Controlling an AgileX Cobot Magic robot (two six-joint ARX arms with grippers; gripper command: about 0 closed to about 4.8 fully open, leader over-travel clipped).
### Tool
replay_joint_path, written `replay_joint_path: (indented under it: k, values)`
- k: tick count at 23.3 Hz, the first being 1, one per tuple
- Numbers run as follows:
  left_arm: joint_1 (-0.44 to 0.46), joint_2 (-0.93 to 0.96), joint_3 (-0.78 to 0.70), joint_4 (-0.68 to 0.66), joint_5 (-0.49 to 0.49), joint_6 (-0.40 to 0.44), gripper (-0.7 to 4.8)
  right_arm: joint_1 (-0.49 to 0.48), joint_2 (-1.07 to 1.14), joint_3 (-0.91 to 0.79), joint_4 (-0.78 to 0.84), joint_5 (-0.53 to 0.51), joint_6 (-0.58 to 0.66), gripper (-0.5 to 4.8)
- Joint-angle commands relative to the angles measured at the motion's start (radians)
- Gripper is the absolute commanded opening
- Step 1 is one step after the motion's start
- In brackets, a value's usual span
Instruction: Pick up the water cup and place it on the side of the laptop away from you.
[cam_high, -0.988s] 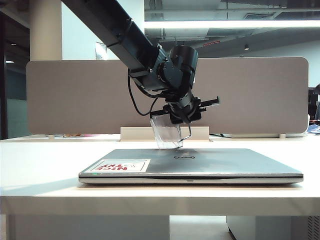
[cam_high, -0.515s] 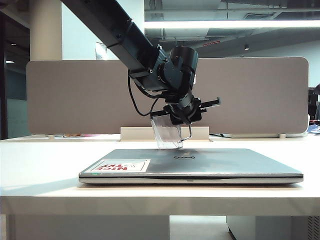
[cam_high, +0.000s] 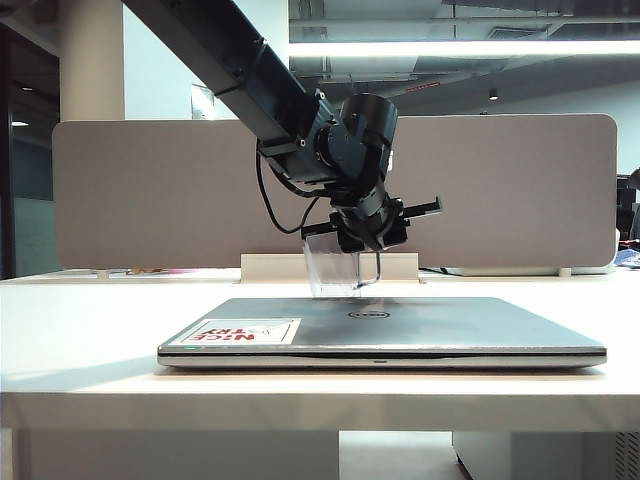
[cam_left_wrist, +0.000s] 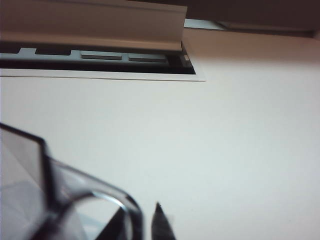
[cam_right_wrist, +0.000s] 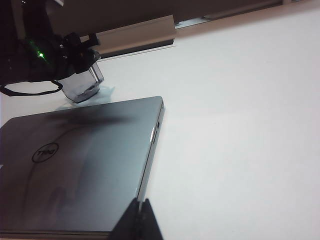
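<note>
The water cup (cam_high: 332, 268) stands upright on the white tabletop (cam_high: 80, 310) just behind the far edge of the laptop (cam_high: 430, 325), at about 12 o'clock from the lid's round logo and a little to its left in the exterior view. Its thin loop handle hangs on the side toward 3 o'clock. The left gripper (cam_high: 368, 235) sits at the cup's rim, at 1 o'clock from the cup body, its black fingers at the handle side; the pictures do not show clearly whether the jaws are spread or pressed on the rim. In the left wrist view the cup's clear wall and curved rim (cam_left_wrist: 75, 200) fill the near corner, with one dark fingertip (cam_left_wrist: 161, 222) just beside it and bare tabletop beyond.

The laptop lies closed and flat, with a white sticker with red lettering (cam_high: 240, 331) at its 9 o'clock end.

The right gripper (cam_right_wrist: 138, 220) is held off to the side, short of the laptop, its two fingertips pressed together, holding nothing.
</note>
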Motion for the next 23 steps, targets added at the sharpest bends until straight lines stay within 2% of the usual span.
replay_joint_path:
  k: [1, 15, 17, 23]
  values:
    - [-0.002, 0.000, 0.004, -0.005, 0.001, 0.005, 0.58, -0.001, -0.002, -0.006, 0.011, -0.002, 0.003, -0.08]
    - [-0.034, -0.007, 0.005, -0.088, 0.001, 0.005, 0.67, -0.001, -0.002, -0.006, 0.011, -0.001, 0.003, -0.08]
    - [-0.052, -0.015, 0.005, -0.134, -0.003, 0.005, 0.84, -0.001, -0.002, -0.006, 0.011, -0.001, 0.003, -0.08]
    - [-0.082, -0.072, 0.005, -0.291, 0.007, 0.005, 0.83, -0.002, -0.002, -0.006, 0.012, 0.021, 0.003, -0.08]
